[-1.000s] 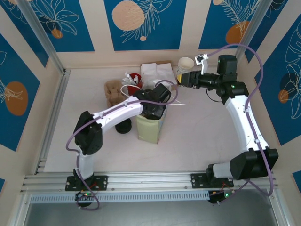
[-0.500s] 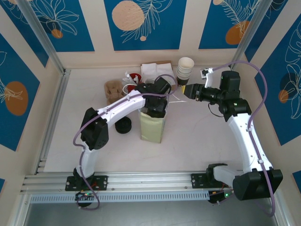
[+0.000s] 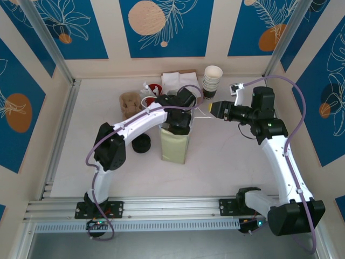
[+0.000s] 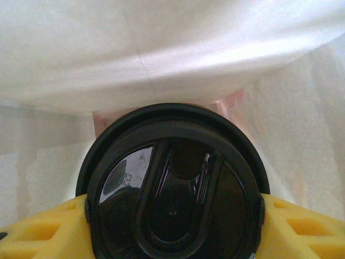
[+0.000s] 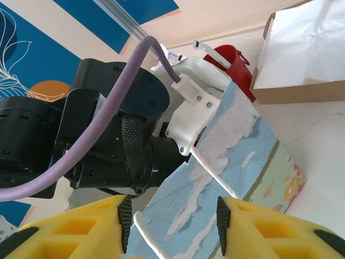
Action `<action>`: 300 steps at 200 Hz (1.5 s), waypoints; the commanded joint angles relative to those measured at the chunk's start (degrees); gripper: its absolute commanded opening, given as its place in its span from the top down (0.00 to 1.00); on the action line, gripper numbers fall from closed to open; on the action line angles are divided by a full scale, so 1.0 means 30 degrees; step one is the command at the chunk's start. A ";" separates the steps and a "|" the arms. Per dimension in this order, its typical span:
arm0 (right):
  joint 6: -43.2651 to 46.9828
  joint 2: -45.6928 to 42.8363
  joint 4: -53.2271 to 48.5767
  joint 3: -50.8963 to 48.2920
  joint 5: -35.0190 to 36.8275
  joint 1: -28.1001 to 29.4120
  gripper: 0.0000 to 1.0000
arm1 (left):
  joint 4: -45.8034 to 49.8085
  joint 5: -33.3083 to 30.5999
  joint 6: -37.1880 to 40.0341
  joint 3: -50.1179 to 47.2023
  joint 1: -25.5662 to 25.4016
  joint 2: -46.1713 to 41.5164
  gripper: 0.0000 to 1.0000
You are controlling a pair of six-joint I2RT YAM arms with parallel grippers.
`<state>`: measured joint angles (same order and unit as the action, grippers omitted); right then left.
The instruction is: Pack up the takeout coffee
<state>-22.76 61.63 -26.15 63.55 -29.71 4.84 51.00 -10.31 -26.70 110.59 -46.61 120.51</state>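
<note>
Left gripper point(image 4: 172, 224) was seen closed on the coffee point(image 4: 173, 162), its yellow fingers point(image 4: 40, 229) pressed against either side of the black lid point(image 4: 135, 181). Both were sunk inside the bag point(image 3: 174, 147), whose pale inner walls were seen all round the lid in the left wrist view. Right gripper point(image 5: 170, 221) was placed to the right of the bag, near its white handle, its fingers set apart with no rim between them. From above, the bag was seen upright near the middle of the table point(image 3: 232, 162), with the left arm bent down into its open top. The task was judged well advanced, since the cup was capped and already within the bag. How deep it sat, and whether its base was resting on the bottom, was hidden. Left to be done, by that judgement, were the setting down of the cup, its release, the withdrawal of the left gripper, and perhaps the closing of the mouth.
</note>
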 commanded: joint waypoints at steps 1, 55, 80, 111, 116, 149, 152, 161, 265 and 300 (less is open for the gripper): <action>-0.0102 -0.0285 -0.0190 -0.0287 0.0116 0.0276 0.53 | 0.1330 0.1377 -0.0388 -0.0571 0.0156 0.1892 0.41; -0.0579 -0.0057 0.0049 -0.0178 0.0827 0.1088 0.53 | 0.1567 0.1441 -0.0605 0.0179 0.0175 0.1403 0.34; -0.1466 0.0455 0.0229 0.0139 0.1453 0.1610 0.49 | 0.1975 0.1531 -0.0768 0.1236 0.0195 0.1286 0.31; -0.2132 0.1520 0.0078 0.0684 0.2462 0.2464 0.46 | 0.2371 0.1229 -0.0923 0.2291 0.0272 0.1459 0.25; -0.2170 0.1657 0.0003 0.0777 0.2723 0.2619 0.45 | 0.2472 0.1167 -0.0937 0.2458 0.0269 0.1486 0.23; -0.2184 0.2173 -0.0372 0.1279 0.4337 0.3341 0.40 | 0.2996 0.0744 -0.1004 0.3310 0.0282 0.1417 0.18; -0.2170 0.2212 -0.0406 0.1309 0.4445 0.3385 0.39 | 0.3062 0.0715 -0.1040 0.3375 0.0300 0.1430 0.17; -0.2174 0.2348 -0.0590 0.1396 0.4801 0.3497 0.38 | 0.3183 0.0574 -0.1109 0.3528 0.0285 0.1490 0.17; -0.2636 0.3794 -0.2470 0.2598 0.7760 0.4649 0.37 | 0.4593 0.0300 -0.2071 0.5132 0.0288 0.1764 0.11; -0.2843 0.4119 -0.2664 0.2701 0.7554 0.4762 0.38 | 0.5000 0.0257 -0.2171 0.5558 0.0274 0.1926 0.12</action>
<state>-30.44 73.23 -32.25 69.84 -7.97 18.57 63.16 -9.02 -31.73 124.68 -46.28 125.03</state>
